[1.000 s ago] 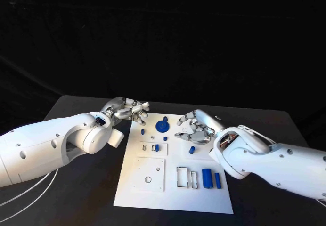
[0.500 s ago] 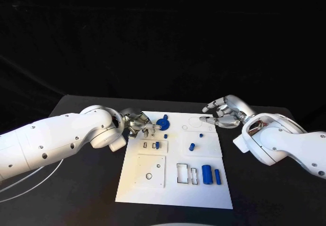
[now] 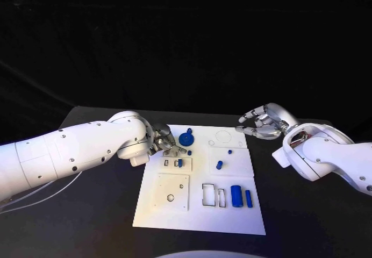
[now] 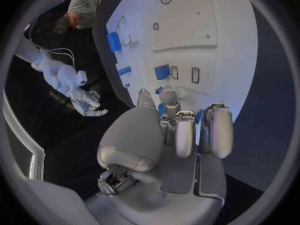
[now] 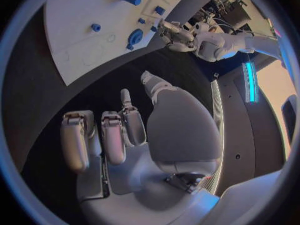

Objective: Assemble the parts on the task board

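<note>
The white task board (image 3: 198,215) lies in the middle of the black table. A round blue part (image 3: 186,140) stands near its far left corner, and it shows again (image 5: 134,36) in the right wrist view. Small blue pegs (image 3: 219,164) dot the board's middle, and a blue cylinder (image 3: 235,196) lies nearer me. My left hand (image 3: 163,143) is at the board's left edge, its fingers curled right beside the round part. Blue shows between those fingers (image 4: 161,108), but whether they grip it is unclear. My right hand (image 3: 260,124) hovers beyond the board's far right corner, fingers loosely bent and apart, holding nothing.
Empty rectangular cut-outs (image 3: 209,196) and a raised square plate (image 3: 170,194) take up the near half of the board. Bare black table (image 3: 310,215) surrounds the board on both sides.
My right hand has drawn back from over the board's middle to beyond its far right corner. My left hand has come down and in to the board's left edge beside the round part.
</note>
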Robot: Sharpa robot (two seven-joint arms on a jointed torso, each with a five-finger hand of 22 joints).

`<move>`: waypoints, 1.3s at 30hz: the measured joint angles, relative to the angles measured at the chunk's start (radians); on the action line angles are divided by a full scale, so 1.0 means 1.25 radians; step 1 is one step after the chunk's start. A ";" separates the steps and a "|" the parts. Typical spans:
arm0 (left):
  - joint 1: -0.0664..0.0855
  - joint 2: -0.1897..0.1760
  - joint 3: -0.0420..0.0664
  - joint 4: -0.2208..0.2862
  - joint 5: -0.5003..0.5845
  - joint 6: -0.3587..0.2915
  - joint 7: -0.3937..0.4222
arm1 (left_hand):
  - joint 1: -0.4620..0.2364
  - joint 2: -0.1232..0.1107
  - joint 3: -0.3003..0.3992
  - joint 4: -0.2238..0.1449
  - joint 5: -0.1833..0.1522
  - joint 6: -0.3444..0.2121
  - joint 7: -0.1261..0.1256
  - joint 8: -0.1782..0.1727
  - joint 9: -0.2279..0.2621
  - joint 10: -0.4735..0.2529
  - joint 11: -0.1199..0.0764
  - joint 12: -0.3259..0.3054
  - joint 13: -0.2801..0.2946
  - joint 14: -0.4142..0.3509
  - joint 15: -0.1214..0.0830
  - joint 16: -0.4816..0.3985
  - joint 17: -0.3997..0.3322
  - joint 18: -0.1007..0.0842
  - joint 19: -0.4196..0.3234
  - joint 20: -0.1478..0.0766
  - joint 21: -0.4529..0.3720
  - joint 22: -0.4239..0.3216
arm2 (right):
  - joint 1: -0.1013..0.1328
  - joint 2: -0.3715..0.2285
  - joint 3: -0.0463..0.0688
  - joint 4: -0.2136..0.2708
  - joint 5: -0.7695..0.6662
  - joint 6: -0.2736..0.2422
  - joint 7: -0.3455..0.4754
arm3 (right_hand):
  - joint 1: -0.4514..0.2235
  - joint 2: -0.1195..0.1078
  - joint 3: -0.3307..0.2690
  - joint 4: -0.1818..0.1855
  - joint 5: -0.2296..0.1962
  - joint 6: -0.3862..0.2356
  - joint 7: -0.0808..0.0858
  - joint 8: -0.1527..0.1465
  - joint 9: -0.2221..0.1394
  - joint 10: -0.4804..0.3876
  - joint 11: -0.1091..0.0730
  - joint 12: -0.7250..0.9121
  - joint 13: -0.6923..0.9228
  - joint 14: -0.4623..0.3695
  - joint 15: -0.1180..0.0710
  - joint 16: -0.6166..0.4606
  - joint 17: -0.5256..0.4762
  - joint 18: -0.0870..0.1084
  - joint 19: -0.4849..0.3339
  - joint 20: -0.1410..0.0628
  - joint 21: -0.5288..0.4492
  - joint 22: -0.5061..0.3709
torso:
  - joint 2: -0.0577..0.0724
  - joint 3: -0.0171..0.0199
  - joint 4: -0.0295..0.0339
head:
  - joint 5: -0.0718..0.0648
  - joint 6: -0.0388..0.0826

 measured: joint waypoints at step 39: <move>0.007 0.041 -0.015 -0.017 -0.022 0.096 -0.065 | -0.006 0.006 0.000 0.000 0.111 -0.006 -0.006 0.017 0.082 -0.006 0.000 0.068 0.074 0.003 -0.003 0.000 0.000 -0.012 0.005 0.000 0.021 0.000 | 0.000 0.012 0.000 -0.024 -0.001 0.012 -0.010 | 0.003 -0.003 0.000 0.004 0.012 0.000 0.000 0.003 0.003 0.000 0.000 -0.003 0.000 0.000 0.000 0.000 0.000 0.000 0.000 0.000 -0.004 0.000 | 0.001 -0.0006 -0.0002 | 0.005 -0.022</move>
